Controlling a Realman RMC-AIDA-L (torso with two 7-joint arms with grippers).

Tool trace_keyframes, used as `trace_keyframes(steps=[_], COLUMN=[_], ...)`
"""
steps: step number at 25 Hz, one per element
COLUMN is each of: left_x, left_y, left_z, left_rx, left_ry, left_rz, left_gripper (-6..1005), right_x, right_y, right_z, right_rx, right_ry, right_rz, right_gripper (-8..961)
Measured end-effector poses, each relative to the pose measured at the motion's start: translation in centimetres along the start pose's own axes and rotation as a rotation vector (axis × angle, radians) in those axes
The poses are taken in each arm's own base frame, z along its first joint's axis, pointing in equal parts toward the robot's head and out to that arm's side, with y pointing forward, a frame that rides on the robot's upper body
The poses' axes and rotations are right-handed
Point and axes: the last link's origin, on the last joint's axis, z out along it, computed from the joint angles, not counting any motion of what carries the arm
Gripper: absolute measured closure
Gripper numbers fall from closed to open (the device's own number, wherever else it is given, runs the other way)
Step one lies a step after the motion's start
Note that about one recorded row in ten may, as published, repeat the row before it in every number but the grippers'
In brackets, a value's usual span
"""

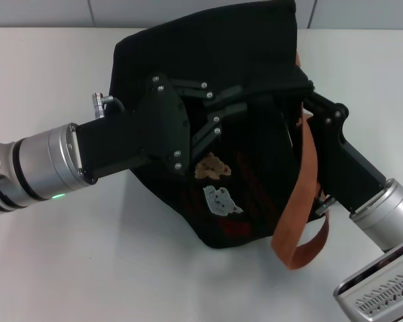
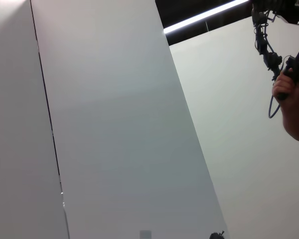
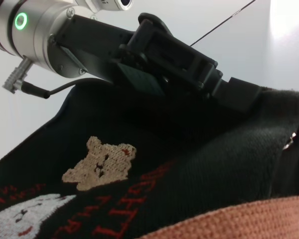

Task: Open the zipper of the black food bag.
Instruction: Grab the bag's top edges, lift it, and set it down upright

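Right arm's silver wrist housing sat closest to the head camera, low on the right; from it the right tool (image 1: 302, 94) reached up into the black food bag (image 1: 255, 221) at its upper right edge, near where the orange-brown strap (image 1: 302, 194) started. Its jaw state: cannot tell, fingers were lost against the black fabric.

Left tool (image 1: 255, 97) came in from the left across the bag's top. Linkage bars were visible, the fingertips only dimly; clamped on the bag. Right wrist view showed the same tool lying along the bag's upper edge, above the tan bear patch (image 3: 100, 163).

Bag sat mid-surface on the white surface (image 1: 67, 268), tipped so the patched face looked up toward the head camera. Bear and white animal patch (image 1: 221, 199) were both readable. One strap loop hung off the lower right corner onto the surface.

Progress, as a judgement: only a bit of silver zipper was visible at the bag's edge, since the arms and the dark fabric covered the top seam. Both tools were at the seam region, so this looked like the grasp or early-pull stage, with the opening itself not confirmed.

Orientation: the bag's long axis ran diagonally, from far-left to near-right. The top seam presumably followed the far edge under the tools.

Left wrist view showed wall, ceiling and a person's hand holding a dark device at the upper right.
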Motion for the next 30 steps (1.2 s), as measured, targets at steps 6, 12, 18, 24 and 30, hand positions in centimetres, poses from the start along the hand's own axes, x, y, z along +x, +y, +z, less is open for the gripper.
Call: trace_keyframes(steps=[6,12,18,24,30], left_x=[0.0,0.0,0.0,-0.01,-0.01], left_y=[0.04,0.09,0.08,0.05,0.05], left_z=[0.01,0.03,0.05,0.07,0.07], left_rx=[-0.003,-0.008,-0.008,-0.006,-0.006], left_ry=[0.0,0.0,0.0,-0.001,0.0], left_rz=[-0.001,-0.001,-0.001,0.008,0.011], left_gripper=[907,907,907,907,907], right_x=[0.0,0.05,0.33,0.36,0.4], right_y=[-0.04,-0.11,-0.04,-0.02,-0.03], right_z=[0.28,0.58,0.79,0.78,0.79], right_rx=[-0.004,-0.008,-0.024,-0.026,-0.024], right_ry=[-0.006,-0.009,0.001,0.002,0.005], right_rz=[0.004,0.011,0.034,0.033,0.035], right_gripper=[526,727,730,743,920])
